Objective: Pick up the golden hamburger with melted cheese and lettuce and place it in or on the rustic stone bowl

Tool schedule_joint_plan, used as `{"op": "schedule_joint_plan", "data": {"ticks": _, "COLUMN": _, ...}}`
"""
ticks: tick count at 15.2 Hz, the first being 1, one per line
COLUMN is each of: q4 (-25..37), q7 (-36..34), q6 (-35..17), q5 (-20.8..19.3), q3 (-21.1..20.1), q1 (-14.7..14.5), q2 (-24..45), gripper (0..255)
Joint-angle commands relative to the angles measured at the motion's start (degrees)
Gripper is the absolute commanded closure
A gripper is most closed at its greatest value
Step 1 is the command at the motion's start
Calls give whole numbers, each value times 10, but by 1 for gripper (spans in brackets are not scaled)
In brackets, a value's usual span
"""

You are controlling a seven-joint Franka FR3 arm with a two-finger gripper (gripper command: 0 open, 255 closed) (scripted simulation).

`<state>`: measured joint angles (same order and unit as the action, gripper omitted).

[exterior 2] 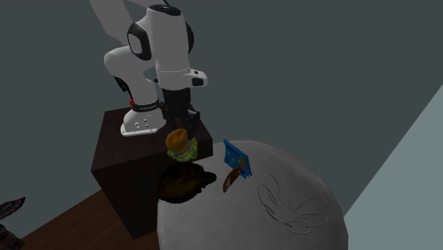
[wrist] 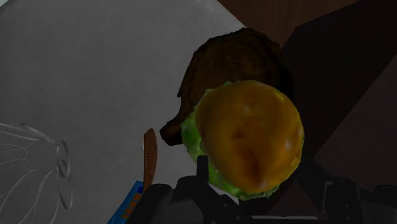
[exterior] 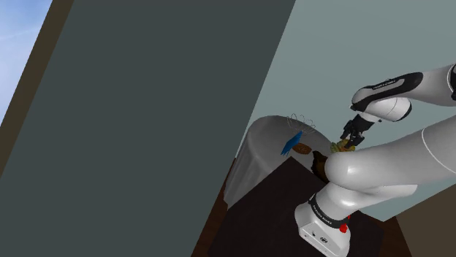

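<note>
A golden-bunned hamburger [exterior 2: 181, 145] with green lettuce at its rim hangs in the air with my black gripper [exterior 2: 180, 132] shut on it from above. Just below it, a dark brown rough bowl [exterior 2: 186, 183] rests near the edge of a grey round table [exterior 2: 284, 238], on the side next to the stand. In the wrist view the hamburger [wrist: 251, 137] covers part of the bowl [wrist: 232, 60] behind it. The shoulder view has the gripper [exterior: 350, 138] holding the hamburger [exterior: 341, 147] above the bowl [exterior: 318, 162], which the arm partly hides.
On the table beyond the bowl lie a blue packet [exterior 2: 237, 162], a thin brown stick-shaped item [exterior 2: 231, 180] and a wire whisk-like object [exterior 2: 291, 202]. The dark stand [exterior 2: 113, 160] adjoins the table. A dark grey wall rises behind the arm.
</note>
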<state>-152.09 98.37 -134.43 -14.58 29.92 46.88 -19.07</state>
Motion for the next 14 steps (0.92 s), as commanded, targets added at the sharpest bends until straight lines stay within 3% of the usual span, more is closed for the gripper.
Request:
{"op": "schedule_joint_plan", "data": {"ticks": 1, "q4": -10, "q7": 9, "q6": -13, "q5": -5, "q3": 8, "q1": 6, "q2": 2, "gripper": 255}}
{"op": "schedule_joint_plan", "data": {"ticks": 14, "q4": -39, "q7": 47, "q6": -149, "q5": 44, "q3": 39, "q1": -20, "q2": 115, "gripper": 255}}
